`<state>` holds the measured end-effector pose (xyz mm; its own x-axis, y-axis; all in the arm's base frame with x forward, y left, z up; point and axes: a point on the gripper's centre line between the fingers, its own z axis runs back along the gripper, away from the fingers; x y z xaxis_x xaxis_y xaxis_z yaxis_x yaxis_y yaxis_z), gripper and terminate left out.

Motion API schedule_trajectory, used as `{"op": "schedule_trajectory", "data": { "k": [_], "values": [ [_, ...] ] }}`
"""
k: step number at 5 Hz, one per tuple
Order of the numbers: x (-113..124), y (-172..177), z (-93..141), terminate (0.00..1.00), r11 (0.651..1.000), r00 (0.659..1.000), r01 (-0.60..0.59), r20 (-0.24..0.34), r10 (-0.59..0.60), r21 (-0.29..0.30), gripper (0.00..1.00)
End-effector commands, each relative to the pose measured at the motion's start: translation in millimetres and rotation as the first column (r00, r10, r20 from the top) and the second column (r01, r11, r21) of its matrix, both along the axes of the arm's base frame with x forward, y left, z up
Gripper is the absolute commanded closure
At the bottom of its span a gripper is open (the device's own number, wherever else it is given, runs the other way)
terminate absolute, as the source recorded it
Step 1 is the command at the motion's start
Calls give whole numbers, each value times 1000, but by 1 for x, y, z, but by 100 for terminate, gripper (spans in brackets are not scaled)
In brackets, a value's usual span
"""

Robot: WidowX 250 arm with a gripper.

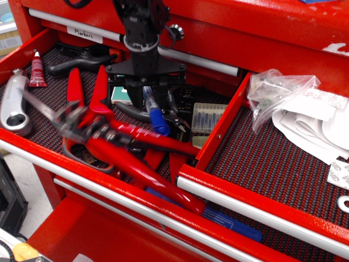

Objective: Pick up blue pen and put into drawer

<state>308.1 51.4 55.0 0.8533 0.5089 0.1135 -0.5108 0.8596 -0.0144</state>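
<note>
Gripper [147, 93] hangs over the left compartment of the drawer [32, 143], jaws closed on 1 blue pen [154, 112], gripped near its upper end. Pen tilts down toward the front-right, blue cap lowest, barrel partly hidden by the black jaw bracket. Can't tell if the cap touches the tools under it.

Counts, left compartment:
- 1 blue pen, in the gripper, above the tool pile.
- 1 silver flashlight-type tool [13, 105] at far left, lying along the side wall.
- 1 small red tube [37, 70] w/ white tip, near the back-left corner.
- 1 black handled tool [76, 61] along the back edge, just left of the gripper.
- Red-handled pliers/strippers [131, 153]: at least 2 pairs, tangled; blurred, so exact no. unclear.
- 1 pair of scissors [76, 144], orange-grey handle, mixed into the pliers, also blurred.
- 1 clear box of small bits [206, 117], right of the pen, near the divider.
- 1 green-white card [121, 95] beneath the gripper, mostly covered.

1 red divider [223, 123] splits the drawer. Right compartment: 1 clear plastic bag [281, 90] and a stack of white papers [319, 128], touching each other.

Front edge of the same drawer: 1 flat blue card [229, 222], partly under the red handles.

Drawer front behind carries 1 handwritten white label [84, 34].
</note>
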Motion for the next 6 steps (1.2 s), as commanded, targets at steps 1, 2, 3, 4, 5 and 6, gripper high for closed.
{"op": "schedule_trajectory", "data": {
  "k": [1,2,3,4,5,6],
  "values": [
    [0,-5,76,0,979,950,-182,-273,150,-94,100],
    [-18,-13,92,0,961,919,-266,-322,228,-79,100],
    [-43,-48,105,0,907,875,-411,-316,367,-85,100],
    [-54,-100,112,0,847,835,-526,-236,497,-78,100],
    [-56,-138,115,0,794,792,-602,-190,580,-84,100],
    [-52,-171,116,0,768,769,-637,-132,626,-64,100]
  ]
}}
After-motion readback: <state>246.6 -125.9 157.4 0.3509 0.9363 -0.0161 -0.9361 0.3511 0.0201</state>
